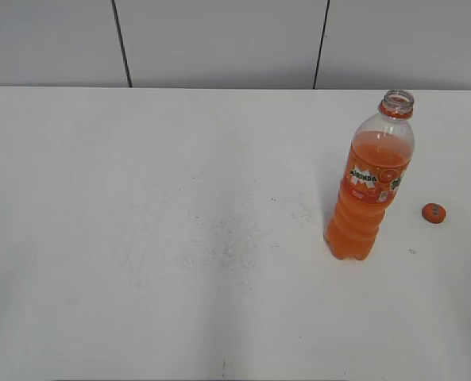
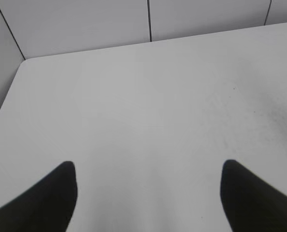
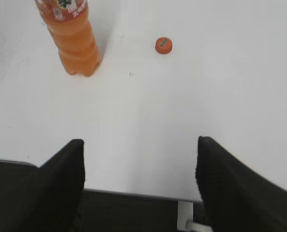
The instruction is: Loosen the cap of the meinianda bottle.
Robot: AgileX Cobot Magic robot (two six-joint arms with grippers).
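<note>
Cap point(image 1: 434, 213) off and lying flat on the white table point(image 1: 179, 238), at about 3 o'clock from the upright bottle point(image 1: 372, 190) in the exterior view, apart from it with bare table between. The bottle's neck stands open above its orange ring; orange drink fills it to just above the label. Bottle and cap sit on the right side of the table, the bottle's mouth near the far edge where the table meets a grey panelled wall point(image 1: 219, 40).

From the right wrist camera, the right gripper point(image 3: 141, 154) shows two dark fingers point(image 3: 66, 179) spread wide at the bottom of the frame, with nothing between them. The cap point(image 3: 163, 45) lies well ahead of them, at roughly 12 o'clock from the gap, and the bottle point(image 3: 75, 43) at about 11 o'clock, only its lower body and label edge in frame. Neither touches a finger. The near table edge passes under the fingers.

From the left wrist camera, the left gripper point(image 2: 148, 188) likewise has its fingers point(image 2: 51, 203) spread apart over bare table point(image 2: 148, 106), holding nothing; the table's far left corner and the wall point(image 2: 85, 24) show beyond.

Only the exterior view shows the open bottle mouth; neither gripper appears in it. Only the right wrist view sets cap and bottle against fingers. The left wrist view shows neither.
</note>
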